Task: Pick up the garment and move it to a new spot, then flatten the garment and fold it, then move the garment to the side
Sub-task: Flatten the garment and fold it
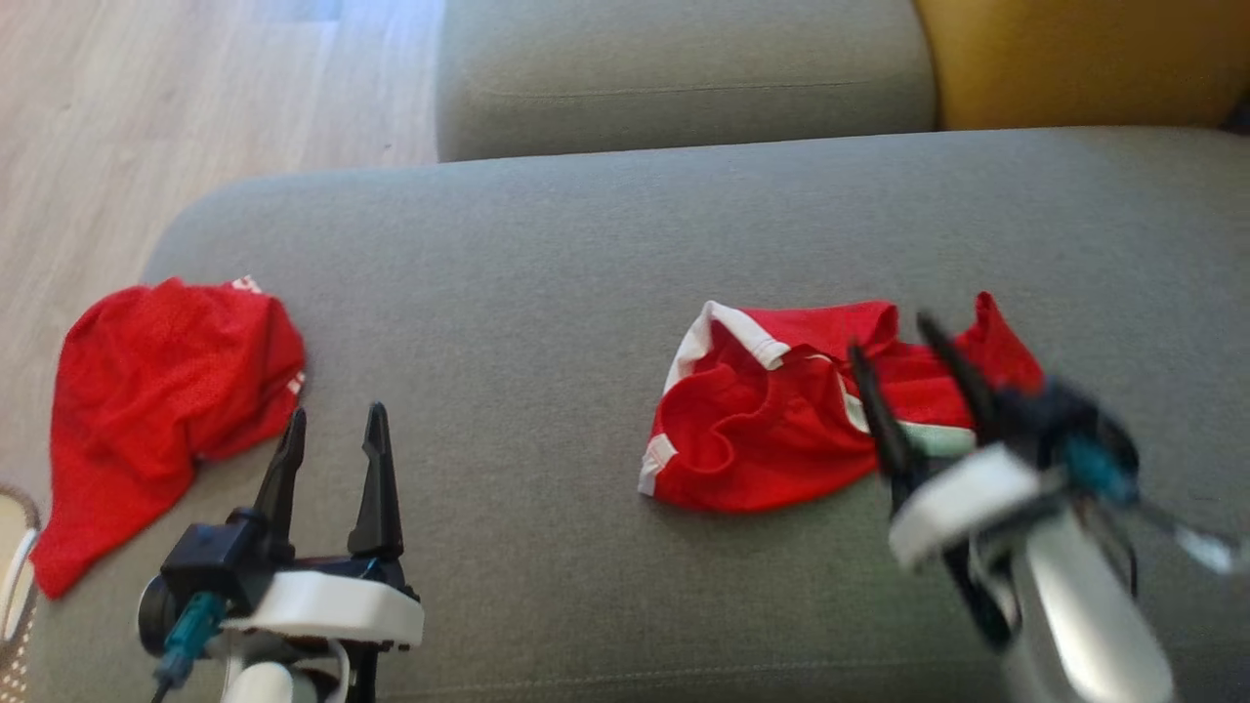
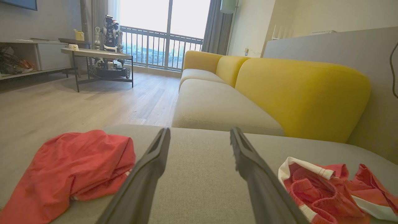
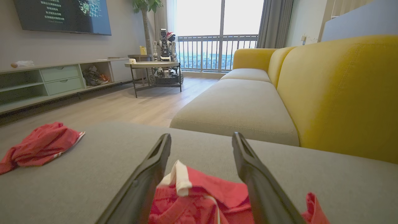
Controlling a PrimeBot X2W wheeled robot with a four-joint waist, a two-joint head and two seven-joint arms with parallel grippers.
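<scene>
A crumpled red garment with white trim lies in a heap on the grey sofa seat, right of centre. My right gripper hovers over its right part, blurred, fingers spread and open. In the right wrist view the garment sits low between the open fingers of the right gripper, a white-edged fold poking up; nothing is pinched. My left gripper stands open over bare cushion at the lower left. The left wrist view shows the left gripper with the garment to its right.
A second red garment drapes over the seat's left edge, also seen as a red heap and a red heap. Wooden floor lies left, a yellow backrest right, and another grey seat beyond.
</scene>
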